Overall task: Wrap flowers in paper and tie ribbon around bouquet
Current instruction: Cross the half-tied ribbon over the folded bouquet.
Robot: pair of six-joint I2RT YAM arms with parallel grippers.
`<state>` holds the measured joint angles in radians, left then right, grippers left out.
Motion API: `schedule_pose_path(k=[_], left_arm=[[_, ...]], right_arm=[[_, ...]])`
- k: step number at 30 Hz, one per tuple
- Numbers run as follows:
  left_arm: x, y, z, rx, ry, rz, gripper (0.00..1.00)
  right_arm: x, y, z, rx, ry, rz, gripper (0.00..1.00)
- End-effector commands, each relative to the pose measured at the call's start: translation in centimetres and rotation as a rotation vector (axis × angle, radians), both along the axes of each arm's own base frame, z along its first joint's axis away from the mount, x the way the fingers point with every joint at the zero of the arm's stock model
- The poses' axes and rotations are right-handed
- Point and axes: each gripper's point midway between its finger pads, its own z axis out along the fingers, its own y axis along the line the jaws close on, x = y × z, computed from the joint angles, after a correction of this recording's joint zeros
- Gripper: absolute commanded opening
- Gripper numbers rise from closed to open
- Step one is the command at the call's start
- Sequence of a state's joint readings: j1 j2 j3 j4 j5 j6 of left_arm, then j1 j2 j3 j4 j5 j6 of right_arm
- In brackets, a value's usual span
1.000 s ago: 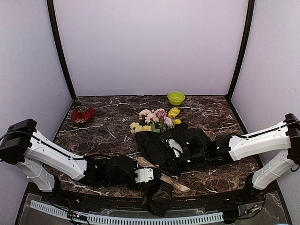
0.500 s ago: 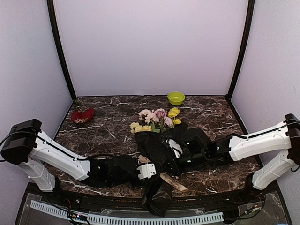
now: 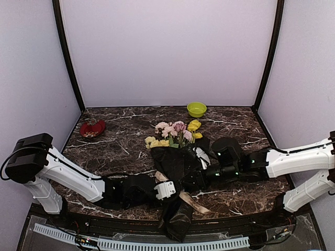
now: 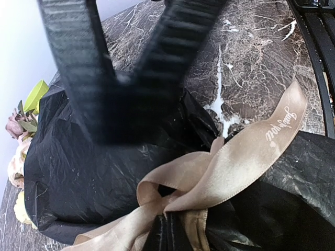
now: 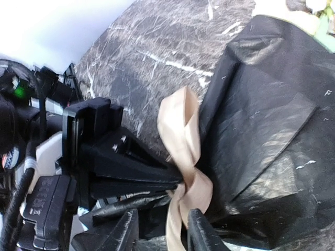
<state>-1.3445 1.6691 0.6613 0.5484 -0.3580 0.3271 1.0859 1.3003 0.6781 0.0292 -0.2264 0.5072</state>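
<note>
Marbled counter carries the bouquet; left gripper closed at the ribbon knot, probably pinning it, while right gripper straddles the tail, jaws parted.

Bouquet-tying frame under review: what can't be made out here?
- Left wrist view: the right gripper is blurred, so the outline of its fingers is unclear.
- Right wrist view: the ribbon passes the right gripper and is cut off by the bottom edge.
- Top view: both grippers' tips vanish against the black paper.
- All views: stems of the flowers are hidden by the paper.
</note>
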Motion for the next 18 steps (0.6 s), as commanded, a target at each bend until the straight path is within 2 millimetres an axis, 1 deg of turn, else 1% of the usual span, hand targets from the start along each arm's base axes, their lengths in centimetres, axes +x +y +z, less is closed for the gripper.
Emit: schedule_pose_path(k=[1,5,7,10,12,18], left_arm=[[-0.1,0.1,0.7,-0.048,0.022,0.009,0.00],[-0.3,0.2,0.7,-0.056,0.038,0.004,0.00],[-0.3,0.2,0.8,-0.059,0.039,0.003,0.00],[-0.4,0.3,0.8,-0.064,0.042,0.003,0.00],[-0.4,0.4,0.8,-0.069,0.044,0.003,0.00],[-0.3,0.7,0.6,-0.079,0.052,0.012,0.00]], right_arm=[[1.2,-0.8,-1.3,-0.022,0.045,-0.065,0.23],[1.6,-0.7,-2.6,-0.082,0.080,-0.064,0.13],[1.5,-0.5,-3.2,-0.103,0.090,-0.053,0.10],[1.5,-0.4,-4.3,-0.133,0.111,-0.046,0.08],[1.4,-0.1,-4.6,-0.135,0.118,-0.032,0.07],[0.5,1.7,-4.2,-0.084,0.139,0.065,0.06]])
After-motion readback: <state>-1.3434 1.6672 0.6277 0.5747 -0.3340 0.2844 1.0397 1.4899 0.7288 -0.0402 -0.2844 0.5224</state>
